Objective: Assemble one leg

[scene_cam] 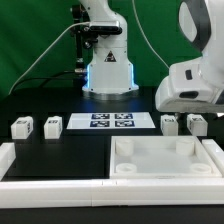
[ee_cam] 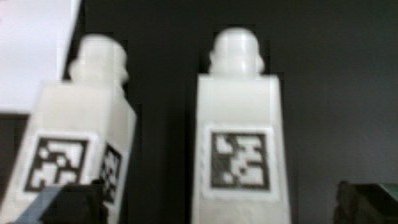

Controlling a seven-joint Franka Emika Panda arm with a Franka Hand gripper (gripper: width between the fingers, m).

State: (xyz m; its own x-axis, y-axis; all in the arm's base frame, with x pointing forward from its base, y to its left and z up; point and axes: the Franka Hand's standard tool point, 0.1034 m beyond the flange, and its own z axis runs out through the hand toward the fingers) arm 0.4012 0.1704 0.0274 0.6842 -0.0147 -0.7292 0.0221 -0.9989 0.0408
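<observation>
No leg (scene_cam: 170,123) fitted yet: all four lie loose on the tabletop (scene_cam: 80,150), flanking the marker board (scene_cam: 110,121). Fingers (ee_cam: 370,203) spread, empty, over the pair on its exterior-view right.

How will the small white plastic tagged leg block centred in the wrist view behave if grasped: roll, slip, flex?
The small white plastic leg block looks rigid, so flexing seems unlikely. Its flat faces should keep it from rolling, though smooth plastic may slip. The second white leg block sits close beside it, so a sideways nudge could bump that.
</observation>
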